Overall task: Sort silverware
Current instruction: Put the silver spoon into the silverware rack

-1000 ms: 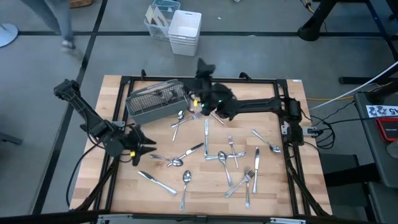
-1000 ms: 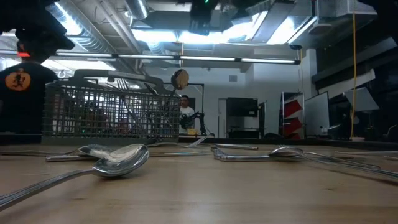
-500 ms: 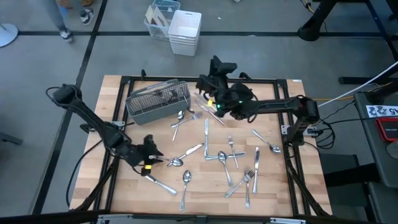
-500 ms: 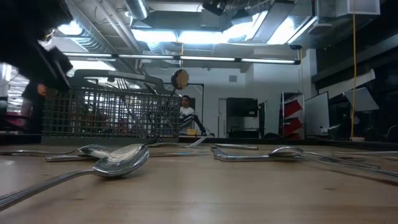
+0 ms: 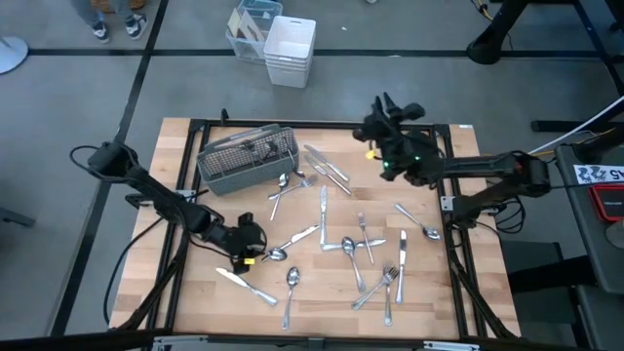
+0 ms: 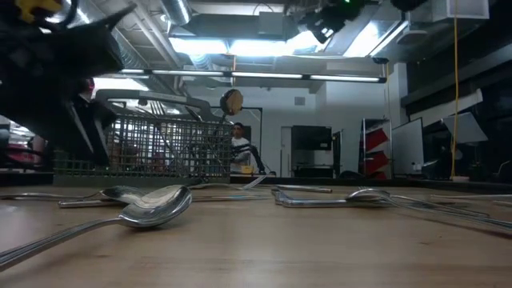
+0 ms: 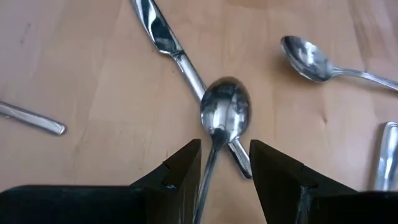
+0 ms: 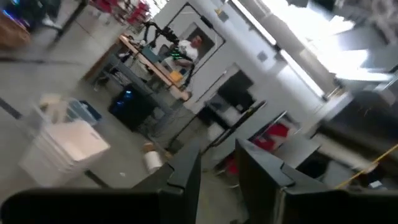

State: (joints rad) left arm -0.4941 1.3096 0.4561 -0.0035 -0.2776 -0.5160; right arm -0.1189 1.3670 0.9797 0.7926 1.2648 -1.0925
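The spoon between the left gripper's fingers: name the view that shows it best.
Left wrist view: the spoon lies at the lower centre, its handle between the open fingers, lying across a knife. High view shows it tiny; low view cannot single it out; right wrist misses it.

Bright ceiling lights (image 6: 240, 44) glare; right wrist view blurred, spoon (image 7: 225, 112) sharp.

The silverware (image 5: 323, 213) is polished metal, mirror-bright, on a table (image 5: 429, 292) of pale, matt wood planks with visible grain. Beside the silverware, the caddy (image 5: 246, 157) is dull grey wire mesh. The left gripper's fingers (image 7: 180, 173) over a glossy spoon (image 7: 224, 112) look like matt black plastic.
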